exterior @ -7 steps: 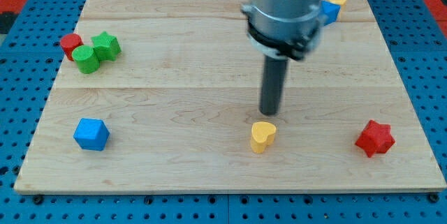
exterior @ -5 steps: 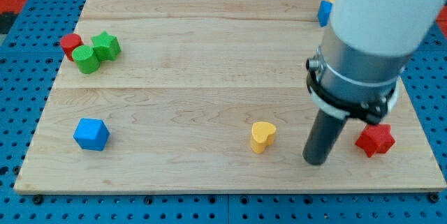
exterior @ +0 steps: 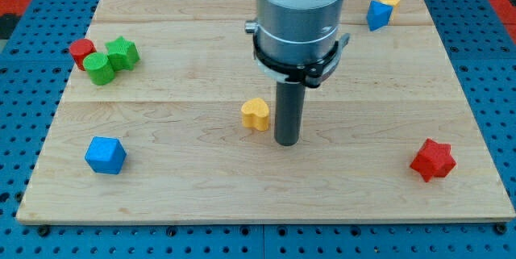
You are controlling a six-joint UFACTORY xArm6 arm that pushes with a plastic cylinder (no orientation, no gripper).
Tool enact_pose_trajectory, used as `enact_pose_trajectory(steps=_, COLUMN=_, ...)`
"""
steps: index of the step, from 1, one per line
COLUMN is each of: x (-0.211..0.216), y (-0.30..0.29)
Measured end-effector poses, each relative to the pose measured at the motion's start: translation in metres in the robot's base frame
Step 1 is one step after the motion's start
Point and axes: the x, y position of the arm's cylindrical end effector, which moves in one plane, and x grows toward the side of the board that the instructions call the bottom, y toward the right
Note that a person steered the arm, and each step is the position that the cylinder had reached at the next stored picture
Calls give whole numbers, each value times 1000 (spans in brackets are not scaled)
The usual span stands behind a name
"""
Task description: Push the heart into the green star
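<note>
No jaws were fitted: the arm ended in a dark rod, and my tip (exterior: 287, 142) rested on the counter (exterior: 242, 194) just to the view's right of the yellow heart (exterior: 255, 114), close beside it; whether the two touched could not be told. The heart sat near the middle of the wooden counter, slightly toward the view's left. The green star (exterior: 122, 52) lay well apart from it, near the view's upper left edge, touching a green cylinder (exterior: 99, 68), with a red block (exterior: 81, 50) pressed against that cylinder's far side. A blue block (exterior: 106, 155) stood alone toward the view's lower left. A red star (exterior: 432, 160) sat by the view's lower right edge. At the view's top right, a blue block (exterior: 377, 14) and a yellow block (exterior: 389, 0) stood together.
</note>
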Motion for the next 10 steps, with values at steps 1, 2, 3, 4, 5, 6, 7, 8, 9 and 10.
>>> enact_pose_trajectory(steps=1, x=-35, y=-40)
enact_pose_trajectory(steps=2, x=-48, y=-122)
enact_pose_trajectory(steps=3, x=-43, y=-130)
enact_pose_trajectory(steps=4, x=-21, y=-127)
enact_pose_trajectory(steps=5, x=-43, y=-152)
enact_pose_trajectory(steps=6, x=-77, y=-167)
enact_pose_trajectory(steps=7, x=-86, y=-184)
enact_pose_trajectory(steps=8, x=-86, y=-186)
enact_pose_trajectory(steps=9, x=-86, y=-205)
enact_pose_trajectory(steps=10, x=-84, y=-209)
